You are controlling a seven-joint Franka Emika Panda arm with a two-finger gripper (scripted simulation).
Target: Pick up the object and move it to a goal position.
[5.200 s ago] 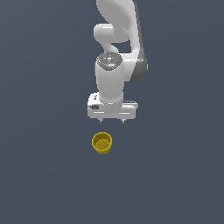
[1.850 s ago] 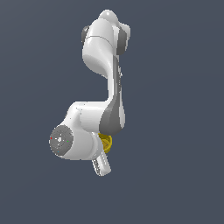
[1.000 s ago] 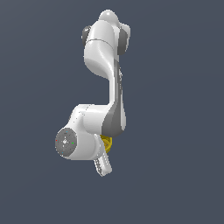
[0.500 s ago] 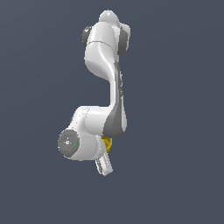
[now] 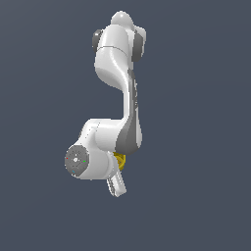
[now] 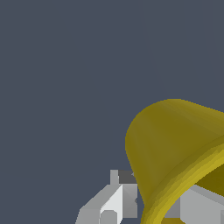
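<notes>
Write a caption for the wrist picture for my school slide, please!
A yellow cup looms close to the wrist camera, with the gripper's fingers beside its rim.

background: flat dark slate-grey | featureless | even light, no shadows

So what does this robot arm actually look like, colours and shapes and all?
The arm is glossy white, built of fat rounded segments with dark grey bands at the joints. One joint ends in a round grey cap with tiny red and green dots. The gripper is blocky, in light and dark grey. No cables show.
</notes>
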